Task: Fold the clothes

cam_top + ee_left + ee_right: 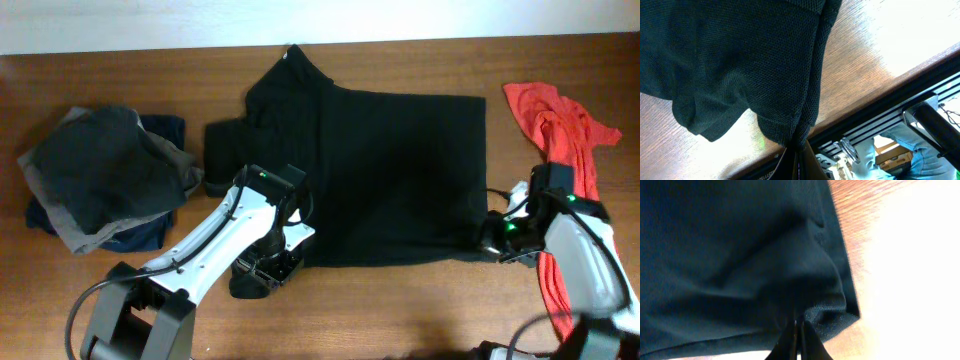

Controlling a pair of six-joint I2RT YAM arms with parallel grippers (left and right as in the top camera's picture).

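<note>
Black shirt (400,170) lies spread across the middle of the tabletop (400,300), collar toward the left, hem toward the right; I have it by both near corners. On the left wrist view the left fingers (790,170) are pressed together on a bunched fold at the near-left corner, with the cloth hanging away from them; on the right wrist view the right fingers (809,347) are likewise clamped with no gap, nipping only the very edge of the hem at the near-right corner.

That right-hand bite worries me most; it looks shallow, and any pull toward the far side could strip the hem out, leaving one corner travelling alone and the fold skewed. The left bite is fatter, but I cannot tell how many layers it holds; if it has only the top one, the shirt may open instead of folding. Uneven lift between the arms would drag the body sideways. The red garment (565,140) lies just beside and under the right arm; a wide swing could snag it. The pile of dark clothes (100,180) on the left sits right next to the shirt.
</note>
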